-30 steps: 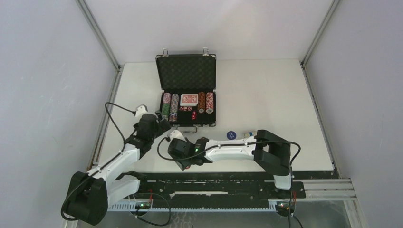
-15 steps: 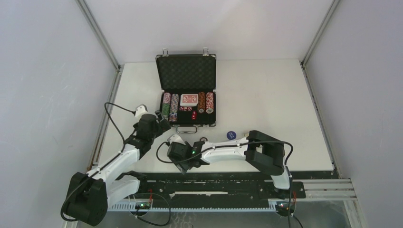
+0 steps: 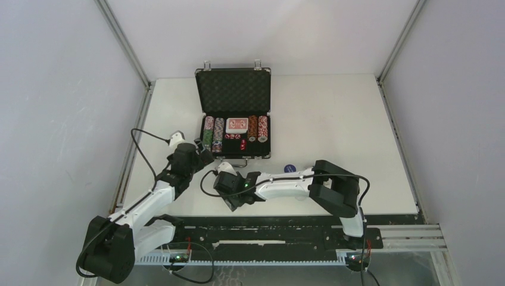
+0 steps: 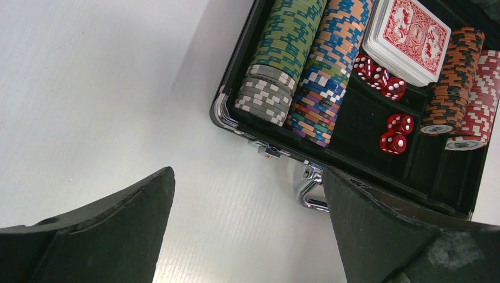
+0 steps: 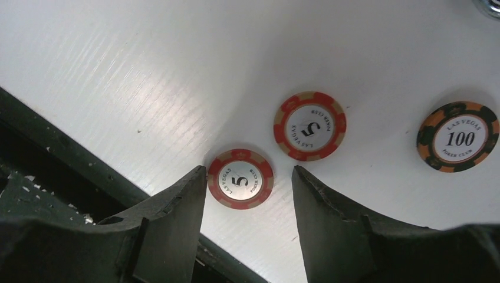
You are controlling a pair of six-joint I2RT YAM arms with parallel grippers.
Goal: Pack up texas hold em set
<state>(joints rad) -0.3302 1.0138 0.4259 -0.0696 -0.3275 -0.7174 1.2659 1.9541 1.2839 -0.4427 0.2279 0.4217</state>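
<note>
Right hand [image 5: 247,174] hangs part-open and empty over 1 red chip [image 5: 240,178]. Lying flat on the counter [image 5: 118,71], the chip could skid off the near edge when pinched.

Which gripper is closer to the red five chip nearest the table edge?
Right. The right gripper hovers over the red five chip; the left gripper is over by the case.

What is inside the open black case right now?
Four rows of striped chips, a red card deck and five red dice lie in the case. Whatever lies beneath the deck and chips is covered.
</note>
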